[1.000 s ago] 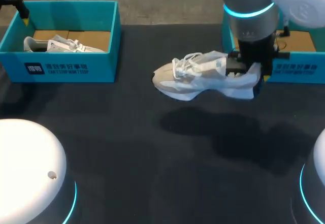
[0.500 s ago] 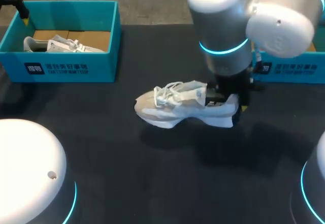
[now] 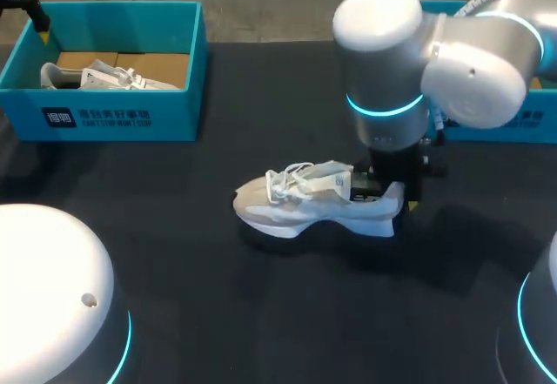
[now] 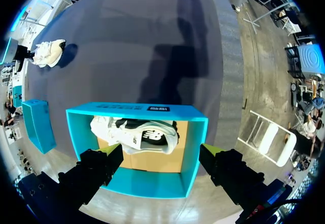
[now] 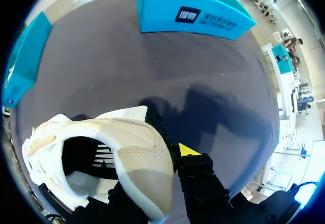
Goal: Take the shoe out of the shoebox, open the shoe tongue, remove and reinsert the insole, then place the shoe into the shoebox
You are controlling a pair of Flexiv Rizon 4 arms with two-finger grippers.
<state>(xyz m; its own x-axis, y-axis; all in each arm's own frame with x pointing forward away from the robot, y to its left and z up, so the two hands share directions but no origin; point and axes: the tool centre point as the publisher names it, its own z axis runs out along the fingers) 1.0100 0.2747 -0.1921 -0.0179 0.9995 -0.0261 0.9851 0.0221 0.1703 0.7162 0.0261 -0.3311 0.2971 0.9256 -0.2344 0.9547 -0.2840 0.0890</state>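
Dark bench (image 3: 261, 314) fills the lower frame of the head view and carries nothing there.

At frame centre, the shoe (image 3: 318, 197) now sits low, with its shadow tight beneath the sole. It is still held in the air above the bench, being lowered. One second ago it hung higher beside the right shoebox (image 3: 496, 118) at the upper right. Since then it has travelled left and downward.

The right end effector (image 3: 393, 188) remains clamped on the heel. The right wrist view shows one yellow tip outside the heel collar, while the other finger is hidden inside the shoe.

Removal from the box is therefore judged complete. The next steps are release and opening the tongue.

Farther back, at the upper left, the left shoebox (image 3: 113, 118) holds a second shoe (image 4: 137, 135). The left end effector (image 4: 160, 153) hovers above that box, fingers spread wide and holding nothing, with no visible shift.
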